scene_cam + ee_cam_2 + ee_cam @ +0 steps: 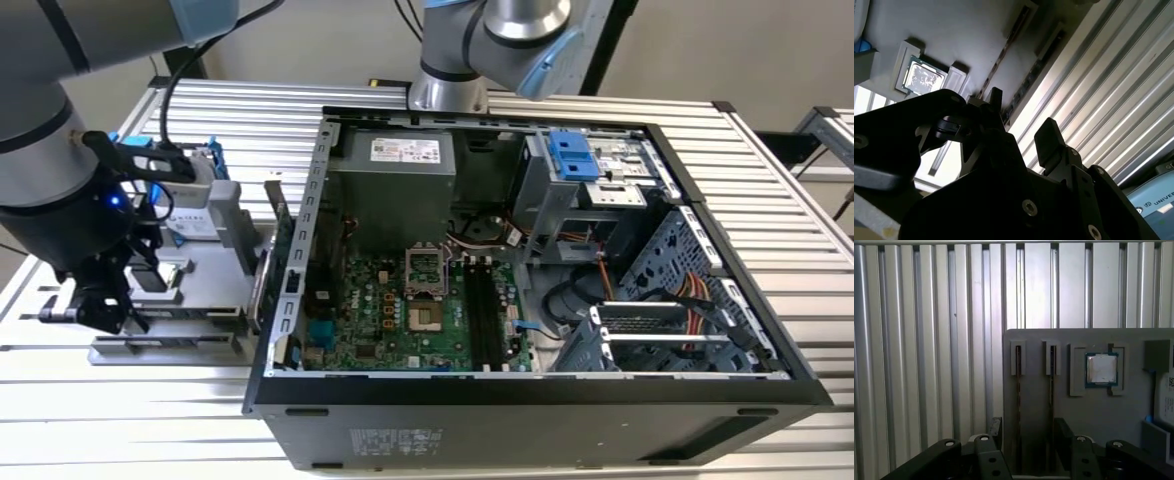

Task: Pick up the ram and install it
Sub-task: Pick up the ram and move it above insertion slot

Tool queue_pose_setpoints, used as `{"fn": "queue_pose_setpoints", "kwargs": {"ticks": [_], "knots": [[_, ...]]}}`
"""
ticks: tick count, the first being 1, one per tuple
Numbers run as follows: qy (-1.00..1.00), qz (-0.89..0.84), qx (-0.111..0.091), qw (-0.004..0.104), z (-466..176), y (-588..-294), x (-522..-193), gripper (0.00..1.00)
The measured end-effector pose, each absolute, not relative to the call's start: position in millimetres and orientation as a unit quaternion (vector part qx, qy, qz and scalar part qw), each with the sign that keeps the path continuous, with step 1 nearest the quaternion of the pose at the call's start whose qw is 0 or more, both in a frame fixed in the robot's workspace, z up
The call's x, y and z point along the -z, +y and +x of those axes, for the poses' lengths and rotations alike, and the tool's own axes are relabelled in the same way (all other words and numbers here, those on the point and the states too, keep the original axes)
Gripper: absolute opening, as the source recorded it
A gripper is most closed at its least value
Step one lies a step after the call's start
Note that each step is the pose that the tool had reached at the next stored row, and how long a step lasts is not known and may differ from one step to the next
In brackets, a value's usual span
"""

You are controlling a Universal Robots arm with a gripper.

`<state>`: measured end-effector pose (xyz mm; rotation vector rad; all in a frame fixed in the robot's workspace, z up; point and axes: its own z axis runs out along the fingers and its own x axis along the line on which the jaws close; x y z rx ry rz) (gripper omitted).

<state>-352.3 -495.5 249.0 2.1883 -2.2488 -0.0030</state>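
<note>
Two ram sticks [1018, 385] stand edge-up in the gray holder [1094, 412], easy to pinch, directly beneath the gripper [1029, 425], spread open and empty.

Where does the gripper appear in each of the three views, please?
Exterior view: the gripper at the exterior view's left, by the grey parts tray.
First wrist view: foreground, open, facing the tray.
Second wrist view: foreground, open, facing the tray.
Shared landmark: the tray.
</note>
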Motion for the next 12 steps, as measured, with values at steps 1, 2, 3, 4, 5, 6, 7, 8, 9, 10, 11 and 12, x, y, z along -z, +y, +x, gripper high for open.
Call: {"fn": "queue_pose_setpoints", "kwargs": {"ticks": [1, 2, 3, 4, 5, 6, 7, 8, 9, 10, 11, 12], "knots": [[-0.717, 0.697, 0.001, 0.002, -352.0, -495.5, -248.9, 1.00], [-0.717, 0.697, 0.001, 0.002, -352.0, -495.5, -248.9, 1.00], [-0.717, 0.697, 0.001, 0.002, -352.0, -495.5, -248.8, 1.00], [-0.717, 0.697, 0.001, 0.002, -352.0, -495.5, -248.7, 1.00], [-0.717, 0.697, 0.001, 0.002, -352.0, -495.5, -248.4, 1.00], [-0.717, 0.697, 0.001, 0.002, -352.0, -495.5, -248.1, 1.00], [-0.717, 0.697, 0.001, 0.002, -352.0, -495.5, -247.9, 1.00], [-0.717, 0.697, 0.001, 0.002, -352.0, -495.5, -247.7, 1.00], [-0.717, 0.697, 0.001, 0.002, -352.0, -495.5, -247.4, 1.00], [-0.717, 0.697, 0.001, 0.002, -352.0, -495.5, -247.1, 1.00], [-0.717, 0.697, 0.001, 0.002, -352.0, -495.5, -246.8, 1.00], [-0.717, 0.697, 0.001, 0.002, -352.0, -495.5, -246.5, 1.00]]}}
